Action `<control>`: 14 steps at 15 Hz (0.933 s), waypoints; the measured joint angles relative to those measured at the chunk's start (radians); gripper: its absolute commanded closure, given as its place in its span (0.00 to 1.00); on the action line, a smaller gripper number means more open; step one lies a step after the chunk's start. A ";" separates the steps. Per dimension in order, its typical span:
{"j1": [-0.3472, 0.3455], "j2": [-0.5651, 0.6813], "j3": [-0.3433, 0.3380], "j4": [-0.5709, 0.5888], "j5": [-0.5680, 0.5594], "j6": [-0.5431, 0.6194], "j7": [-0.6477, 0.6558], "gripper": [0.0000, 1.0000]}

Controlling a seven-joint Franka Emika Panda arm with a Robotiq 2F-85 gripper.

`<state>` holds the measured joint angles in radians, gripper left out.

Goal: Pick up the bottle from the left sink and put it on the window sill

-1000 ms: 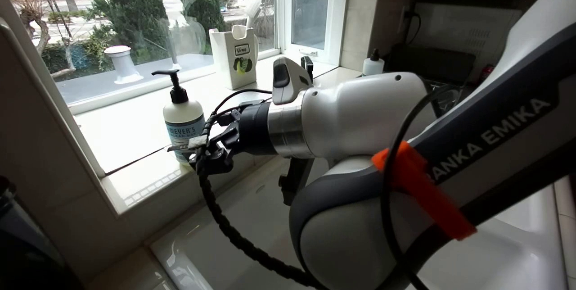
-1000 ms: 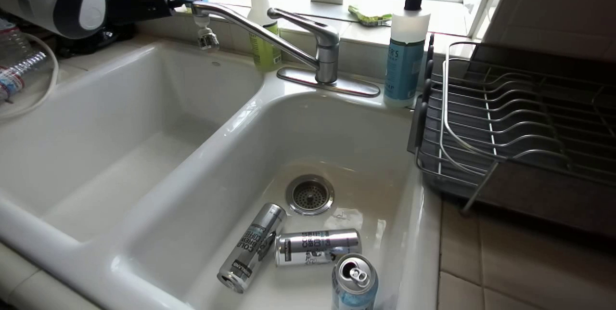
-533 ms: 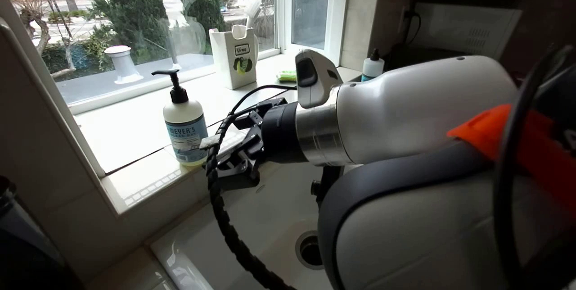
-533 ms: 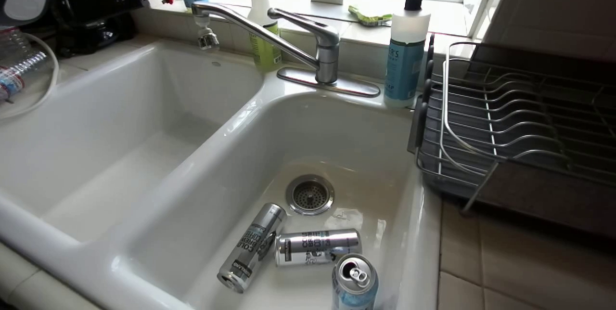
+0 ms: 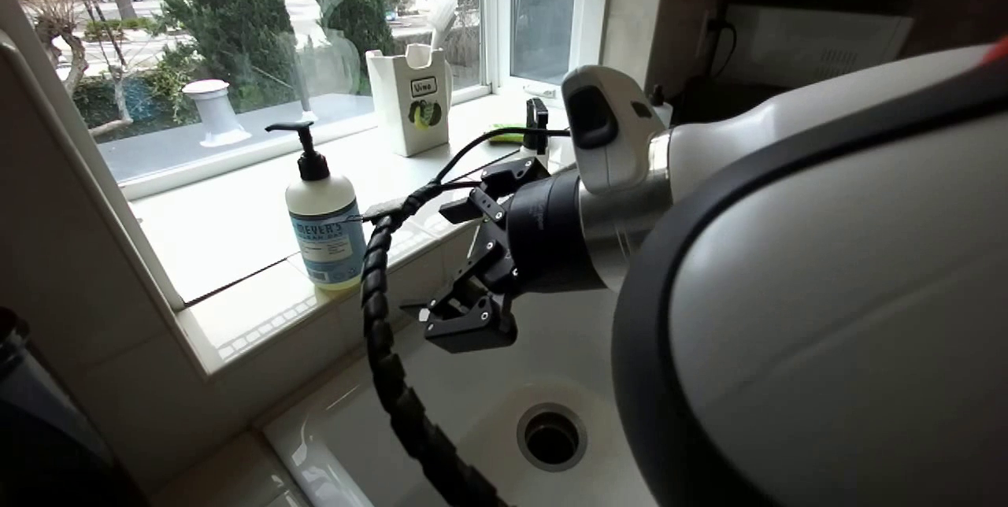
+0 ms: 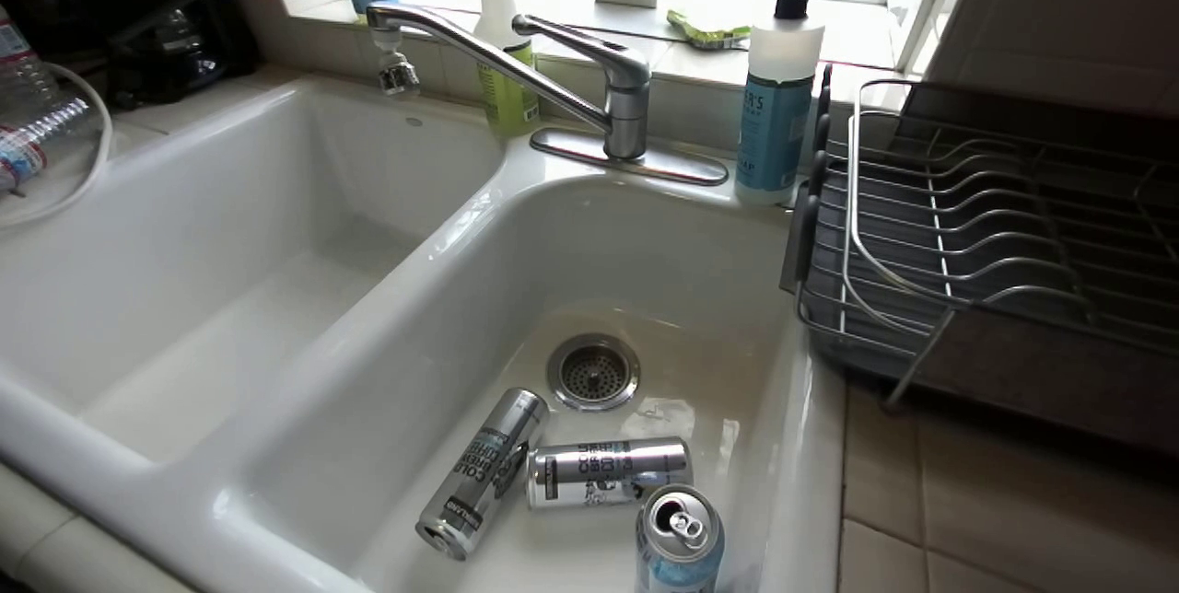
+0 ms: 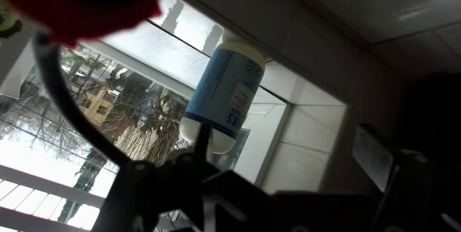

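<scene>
Fingers (image 5: pixel 471 329), spread apart, have drawn clear of the bottle (image 5: pixel 324 255) toward mid-frame; it stands upright on the window sill (image 5: pixel 213 235) at left, so placing looks finished.

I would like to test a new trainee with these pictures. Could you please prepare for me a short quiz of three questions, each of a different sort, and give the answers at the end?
1. Choose: where does the bottle seen in the wrist view stand?
A) in the left sink
B) on the sill
C) in the rack

2. Count: how many cans are visible, and how many of them stand upright?

3. True or false: the pincer is open and holds nothing.

Key
1: B.
2: Three cans; one stands upright, two lie on their sides.
3: True.
</scene>
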<state>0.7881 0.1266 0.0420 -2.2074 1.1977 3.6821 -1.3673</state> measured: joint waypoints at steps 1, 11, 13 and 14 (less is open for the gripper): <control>0.004 -0.009 0.000 0.001 0.053 0.002 -0.070 0.00; 0.005 -0.030 0.000 0.104 0.383 0.041 -0.550 0.00; 0.005 -0.030 0.000 0.111 0.388 0.041 -0.559 0.00; 0.005 -0.029 0.000 0.111 0.389 0.041 -0.560 0.00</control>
<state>0.7932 0.0972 0.0421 -2.0966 1.5865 3.7233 -1.9269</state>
